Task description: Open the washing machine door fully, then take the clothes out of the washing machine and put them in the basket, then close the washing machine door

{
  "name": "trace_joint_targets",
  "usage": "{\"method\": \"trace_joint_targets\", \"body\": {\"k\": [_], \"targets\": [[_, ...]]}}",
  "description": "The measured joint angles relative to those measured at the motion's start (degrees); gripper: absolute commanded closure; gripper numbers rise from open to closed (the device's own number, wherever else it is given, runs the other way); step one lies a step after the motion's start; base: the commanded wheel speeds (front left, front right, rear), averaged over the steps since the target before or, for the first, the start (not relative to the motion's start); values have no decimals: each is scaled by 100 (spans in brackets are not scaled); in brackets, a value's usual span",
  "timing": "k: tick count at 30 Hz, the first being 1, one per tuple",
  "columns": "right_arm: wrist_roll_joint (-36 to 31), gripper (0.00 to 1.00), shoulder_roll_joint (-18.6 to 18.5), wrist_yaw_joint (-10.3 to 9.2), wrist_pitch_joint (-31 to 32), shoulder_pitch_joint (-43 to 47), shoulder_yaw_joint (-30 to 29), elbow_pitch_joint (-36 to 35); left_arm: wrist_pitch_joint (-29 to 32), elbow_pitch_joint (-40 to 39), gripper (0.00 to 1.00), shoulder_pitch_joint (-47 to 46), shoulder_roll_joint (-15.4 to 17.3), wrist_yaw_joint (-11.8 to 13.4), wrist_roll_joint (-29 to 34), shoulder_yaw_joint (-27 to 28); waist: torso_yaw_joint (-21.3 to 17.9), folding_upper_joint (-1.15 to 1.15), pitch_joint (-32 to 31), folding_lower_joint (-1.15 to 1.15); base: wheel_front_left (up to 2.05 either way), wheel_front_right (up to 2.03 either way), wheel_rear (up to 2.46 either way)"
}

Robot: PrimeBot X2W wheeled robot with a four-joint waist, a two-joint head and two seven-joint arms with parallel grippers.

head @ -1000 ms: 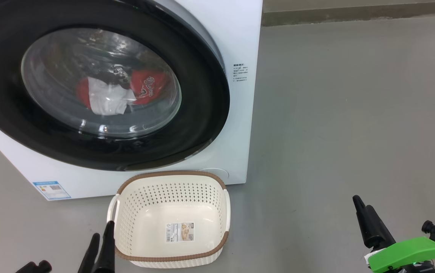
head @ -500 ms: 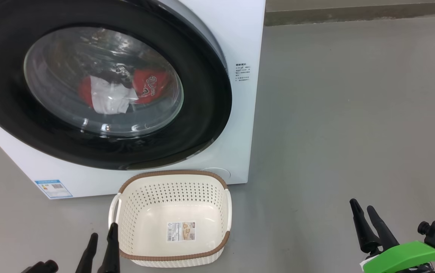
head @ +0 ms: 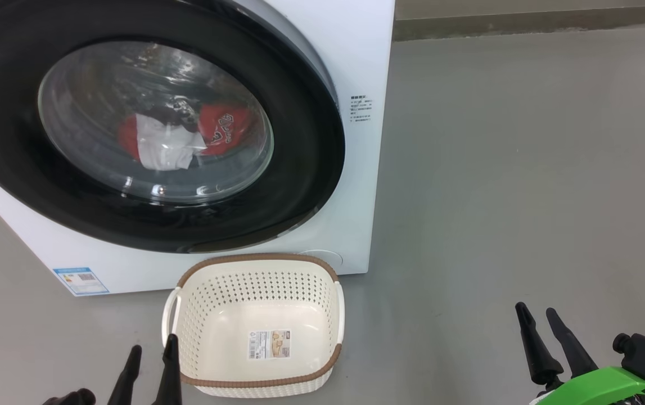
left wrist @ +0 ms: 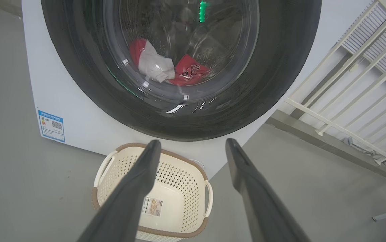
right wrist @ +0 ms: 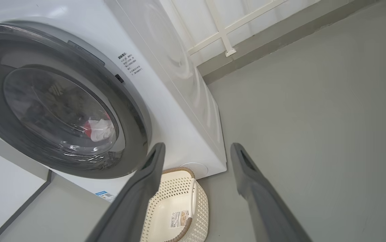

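The white washing machine (head: pixel 356 56) stands at the upper left, its door (head: pixel 300 169) shut flat against the front. Red and white clothes (head: pixel 187 138) lie in the drum behind the glass. The cream basket (head: pixel 255 260) sits empty on the floor right in front of the washer. My left gripper (head: pixel 153 344) is open beside the basket's left handle. My right gripper (head: pixel 536 309) is open over bare floor at the lower right. The left wrist view shows the left gripper (left wrist: pixel 193 143) above the basket (left wrist: pixel 179 178), facing the door (left wrist: pixel 273 84) and clothes (left wrist: pixel 166 67). In the right wrist view, the right gripper (right wrist: pixel 197 147) points at the washer's right corner (right wrist: pixel 179 84), the door (right wrist: pixel 135 111), clothes (right wrist: pixel 98 129) and basket (right wrist: pixel 176 188).
Grey floor (head: pixel 524 169) stretches wide to the right of the washer. A low curb (head: pixel 524 22) runs along the back, with a white railing (left wrist: pixel 347 101) above it. A blue label (head: pixel 81 280) marks the washer's lower left front.
Both grippers have kept about the same place in the head view, and the right one has turned so its two fingers show apart. The camera shifted slightly. Door, clothes and basket are unchanged.
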Motion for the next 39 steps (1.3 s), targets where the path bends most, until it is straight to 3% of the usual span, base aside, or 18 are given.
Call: {"method": "trace_joint_targets", "body": {"k": [21,39], "targets": [[-1048,0,-77,0,-341,129,-2,-19,-356,-172,0,133,22,45,1406,-110,-13,0,-6,0,0,0,0],[-1883,0,-79,0,-631,343,-165,29,-654,-134,0,222,47,-69,2106,-133,4,0,1,0,0,0,0]]}}
